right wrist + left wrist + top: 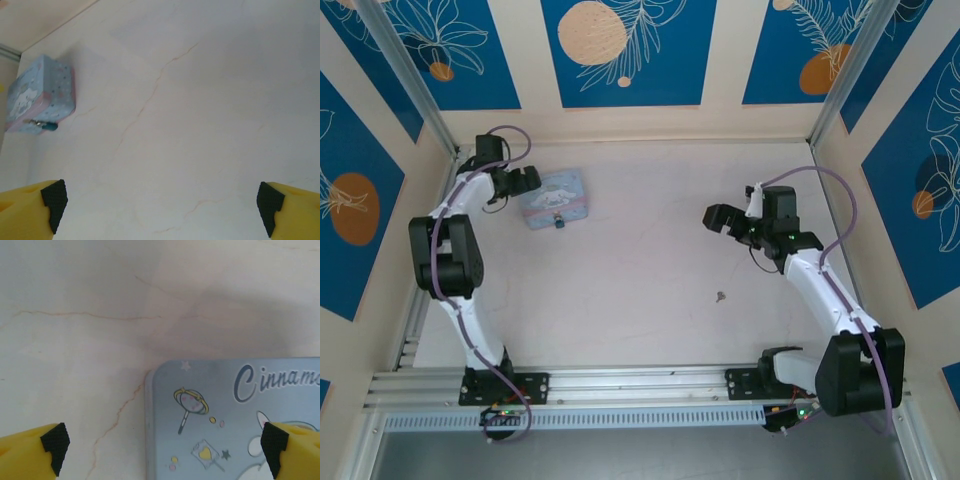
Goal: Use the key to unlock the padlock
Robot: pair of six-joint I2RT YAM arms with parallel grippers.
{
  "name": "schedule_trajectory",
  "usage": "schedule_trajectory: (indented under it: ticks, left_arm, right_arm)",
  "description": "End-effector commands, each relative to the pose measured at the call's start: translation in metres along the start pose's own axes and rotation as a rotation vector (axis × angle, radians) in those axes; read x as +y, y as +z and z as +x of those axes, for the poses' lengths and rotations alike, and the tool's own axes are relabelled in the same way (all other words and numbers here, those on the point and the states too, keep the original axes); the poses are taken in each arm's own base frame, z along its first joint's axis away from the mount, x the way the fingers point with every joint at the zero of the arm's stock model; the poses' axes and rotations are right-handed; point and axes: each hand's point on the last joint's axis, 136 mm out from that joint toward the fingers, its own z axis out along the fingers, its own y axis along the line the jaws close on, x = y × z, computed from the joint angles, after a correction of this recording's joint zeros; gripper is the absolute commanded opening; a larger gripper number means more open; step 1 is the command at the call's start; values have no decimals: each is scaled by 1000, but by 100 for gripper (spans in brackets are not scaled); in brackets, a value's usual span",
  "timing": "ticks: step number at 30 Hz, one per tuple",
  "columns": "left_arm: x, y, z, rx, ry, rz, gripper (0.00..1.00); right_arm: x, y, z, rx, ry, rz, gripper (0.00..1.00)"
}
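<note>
Hanging padlock [559,222]: teal speck at tin's [553,198] near side, shackle unreadable.
Key [719,296]: grey fleck on table [640,250], near right arm.
Left gripper [162,442]: spread wide, empty, over tin's corner.
Right gripper [162,200]: spread wide, empty.

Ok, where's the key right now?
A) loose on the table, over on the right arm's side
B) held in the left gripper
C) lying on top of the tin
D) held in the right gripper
A: the key lies alone on the table, far from the tin, while the right gripper and the left gripper are both open and empty.
</note>
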Motion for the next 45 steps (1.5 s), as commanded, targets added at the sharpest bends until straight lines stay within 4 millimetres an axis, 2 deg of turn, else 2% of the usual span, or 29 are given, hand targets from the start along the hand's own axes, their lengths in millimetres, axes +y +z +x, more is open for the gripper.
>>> schedule_trajectory:
  ticks: [1,6,12,16,20,24,27,29,31,34,37,41,45]
  left_arm:
    - [-16,11,2,75,-26,95,99]
    - [-50,27,6,124,-30,216,99]
    - [-118,15,26,166,42,385,99]
    - [-168,-3,57,193,129,473,100]
    - [-215,-28,102,220,211,537,99]
    - [-235,-53,148,219,185,553,99]
    - [-228,-61,177,207,119,522,99]
    - [-209,-59,187,184,70,461,99]
    - [-189,-55,189,153,40,387,99]
    - [-178,-55,189,140,29,358,99]
    - [-178,-56,181,127,24,353,99]
    - [-190,-52,167,122,14,382,99]
    - [-202,-44,162,132,-5,411,99]
  right_arm:
    - [4,1,25,77,37,-10,100]
    - [-4,10,43,122,57,21,100]
    - [-5,15,47,125,73,20,99]
    - [-9,19,42,101,92,55,99]
    - [-11,24,37,75,117,74,99]
    - [-6,31,34,83,137,58,99]
    - [-4,38,32,95,145,56,99]
    - [-4,46,29,94,144,43,99]
    - [-4,55,23,95,149,33,99]
    - [1,71,10,109,159,9,99]
    - [8,90,-1,139,173,-12,99]
    - [18,117,-9,178,203,-36,99]
    - [33,135,-7,217,208,-58,99]
